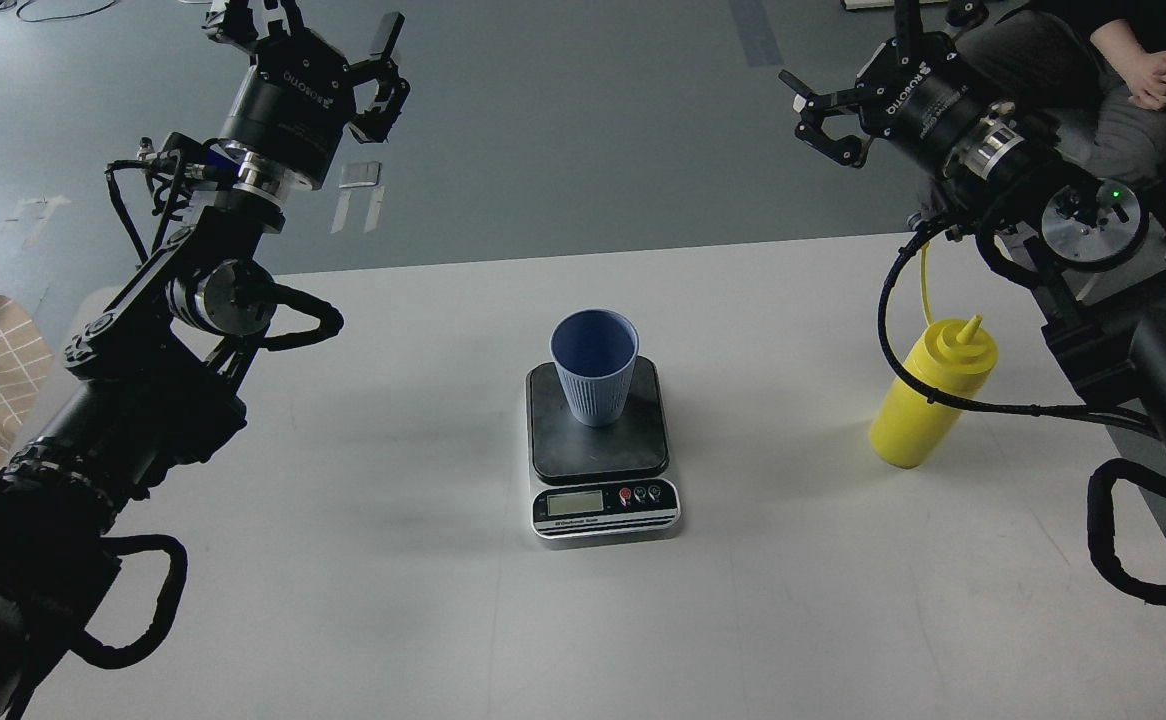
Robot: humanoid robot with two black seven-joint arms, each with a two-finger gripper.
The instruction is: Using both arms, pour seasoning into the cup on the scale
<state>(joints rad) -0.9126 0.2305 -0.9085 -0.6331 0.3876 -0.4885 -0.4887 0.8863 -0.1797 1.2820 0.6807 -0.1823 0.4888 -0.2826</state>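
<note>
Both arms are showing matte black housings built from thick cylindrical links. The left arm point(143, 340) is carrying looped black cables and a silver joint ring behind a wrist marked ROBOTIQ in white. The right arm point(1073, 230) is displaying a silver round joint cap, a glowing green indicator light, a banded metallic collar, and ribbed black cable loops.

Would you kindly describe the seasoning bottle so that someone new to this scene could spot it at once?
Start from the white table, with the digital scale near its middle carrying a light blue cup. Look to the table's right side, beneath the right arm's looped cable: the seasoning bottle stands there alone. It is the only bright yellow bottle, with a pointed nozzle.
</note>
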